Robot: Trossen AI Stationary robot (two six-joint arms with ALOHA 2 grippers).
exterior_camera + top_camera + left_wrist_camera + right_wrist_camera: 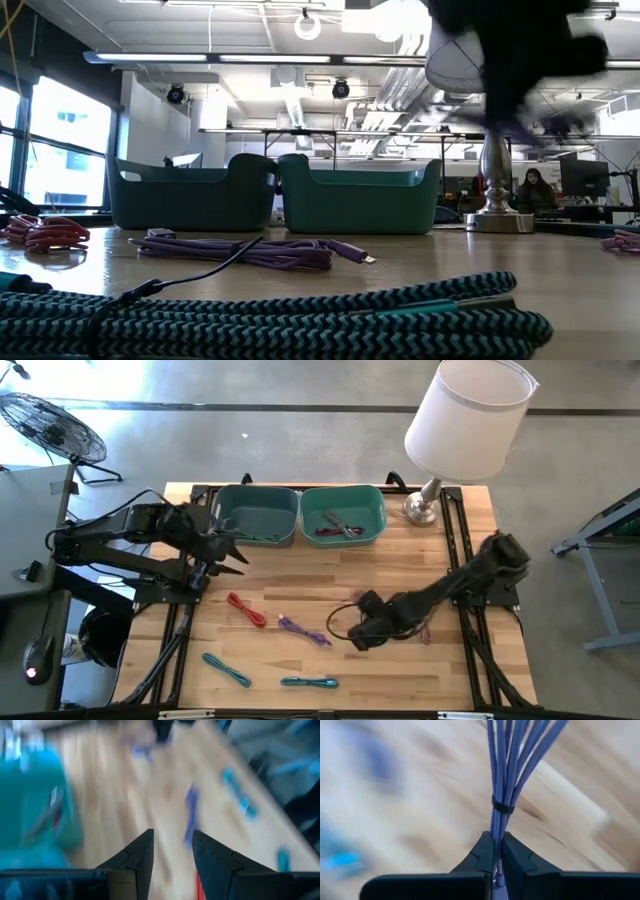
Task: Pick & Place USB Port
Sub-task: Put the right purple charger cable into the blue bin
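My right gripper [496, 851] is shut on a coiled purple USB cable [512, 755] bound by a black tie [502, 806]. In the high view this gripper [362, 628] is over the table's middle right. In the low view the arm [520, 50] is a dark blur with purple strands [545, 125] under it. My left gripper [172, 851] is open and empty, next to the left teal bin [258, 515] in the high view [235, 555]. On the wood lie a red cable [246, 610], a second purple cable [303, 628] and two teal cables [226, 670] [310, 682]. My right gripper pinches the purple bundle between its two fingers at the gathered end [495, 837], just short of the black tie. The fingers lie along the strands, which fan out beyond the tie. In the low view the bundle hangs above the table top, lifted clear.
Two teal bins stand side by side at the far edge; the right one [343, 515] holds cables. A lamp with a white shade [465, 420] stands on its metal base [422, 510] at the far right corner. A loop of the right arm's own black wire hangs by my right gripper.
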